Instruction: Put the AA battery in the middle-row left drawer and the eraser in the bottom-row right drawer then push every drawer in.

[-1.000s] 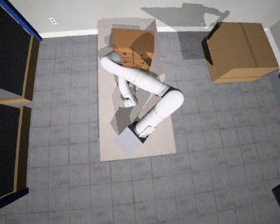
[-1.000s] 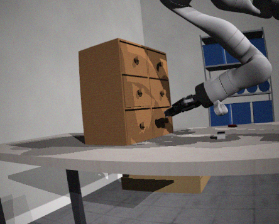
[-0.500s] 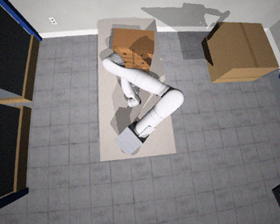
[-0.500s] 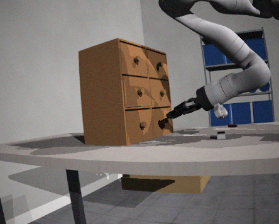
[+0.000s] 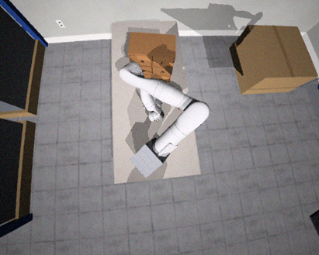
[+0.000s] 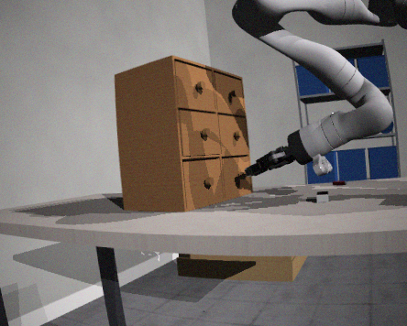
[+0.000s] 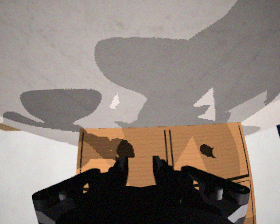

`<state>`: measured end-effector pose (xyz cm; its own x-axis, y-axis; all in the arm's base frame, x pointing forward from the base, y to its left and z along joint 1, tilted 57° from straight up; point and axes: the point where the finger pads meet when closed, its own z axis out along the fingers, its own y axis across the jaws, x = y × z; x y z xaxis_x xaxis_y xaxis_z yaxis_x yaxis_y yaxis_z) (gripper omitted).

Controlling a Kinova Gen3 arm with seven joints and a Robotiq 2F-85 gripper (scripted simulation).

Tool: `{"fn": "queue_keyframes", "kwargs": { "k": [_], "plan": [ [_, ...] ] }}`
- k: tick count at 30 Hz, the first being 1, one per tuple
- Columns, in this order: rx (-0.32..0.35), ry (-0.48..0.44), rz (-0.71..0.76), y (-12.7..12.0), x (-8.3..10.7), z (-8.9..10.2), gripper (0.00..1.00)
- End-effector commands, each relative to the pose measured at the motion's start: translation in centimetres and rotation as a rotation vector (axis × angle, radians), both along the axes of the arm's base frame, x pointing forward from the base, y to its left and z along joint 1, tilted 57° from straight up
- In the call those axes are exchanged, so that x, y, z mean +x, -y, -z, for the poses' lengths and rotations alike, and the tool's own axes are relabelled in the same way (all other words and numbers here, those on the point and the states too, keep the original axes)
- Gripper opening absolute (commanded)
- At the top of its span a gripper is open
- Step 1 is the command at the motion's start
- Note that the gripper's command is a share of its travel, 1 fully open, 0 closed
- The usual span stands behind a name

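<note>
The small wooden chest stands on the table with six drawers, all looking pushed in. It also shows from above in the top view and in the wrist view. My gripper is level with the bottom row, its fingertips at the knob of the bottom right drawer. The fingers stand partly open with a gap between them, holding nothing. A small grey-white block lies on the table to the right of the chest. I cannot tell whether it is the eraser. The battery is not clear in any view.
A small dark red thing lies farther back on the table. A large cardboard box stands on the floor to the right of the table. Blue shelving is behind. My arm's base is at the table's near end.
</note>
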<state>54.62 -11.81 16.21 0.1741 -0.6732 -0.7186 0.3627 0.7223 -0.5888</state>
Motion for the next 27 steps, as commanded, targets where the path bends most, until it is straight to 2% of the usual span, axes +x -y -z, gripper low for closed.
{"fn": "queue_keyframes", "kwargs": {
  "k": [1,27],
  "plan": [
    [-0.002,0.001,0.006,0.6,-0.1,-0.2,0.33],
    [-0.002,0.001,0.006,2.5,0.0,-1.3,0.33]
  ]
}}
